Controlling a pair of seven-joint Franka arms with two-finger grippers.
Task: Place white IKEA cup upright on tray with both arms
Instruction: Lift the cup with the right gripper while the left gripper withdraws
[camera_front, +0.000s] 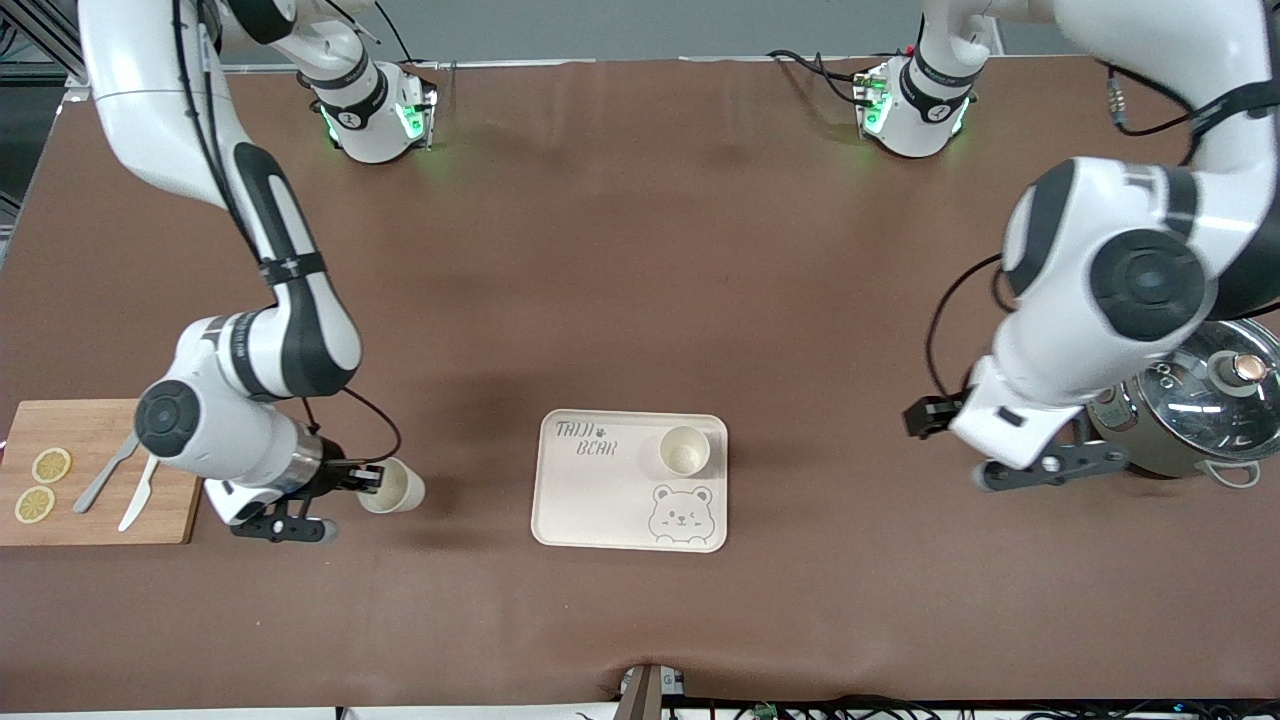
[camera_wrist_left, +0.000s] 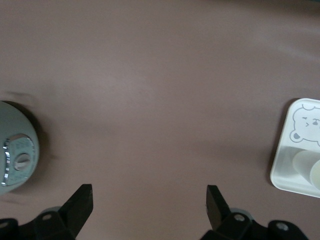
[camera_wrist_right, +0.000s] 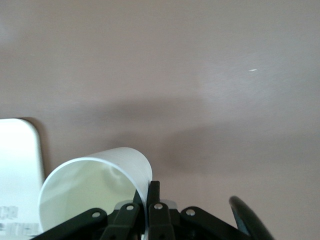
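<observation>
A white cup (camera_front: 392, 487) is on its side in my right gripper (camera_front: 368, 478), which is shut on its rim, between the cutting board and the tray. The right wrist view shows the cup's open mouth (camera_wrist_right: 95, 192) with the gripper (camera_wrist_right: 149, 192) pinching its wall. The cream tray (camera_front: 600, 500) with the bear face lies at the table's middle. A second white cup (camera_front: 685, 450) stands upright on it. My left gripper (camera_front: 1050, 467) is open and empty beside the pot, toward the left arm's end. In the left wrist view the gripper (camera_wrist_left: 150, 200) frames bare table, with the tray (camera_wrist_left: 295, 150) off to one side.
A wooden cutting board (camera_front: 95, 430) with two lemon slices (camera_front: 50, 465), a knife and another utensil lies at the right arm's end. A steel pot (camera_front: 1200, 400) with a glass lid stands at the left arm's end, also in the left wrist view (camera_wrist_left: 15, 150). The tray's corner shows in the right wrist view (camera_wrist_right: 17, 165).
</observation>
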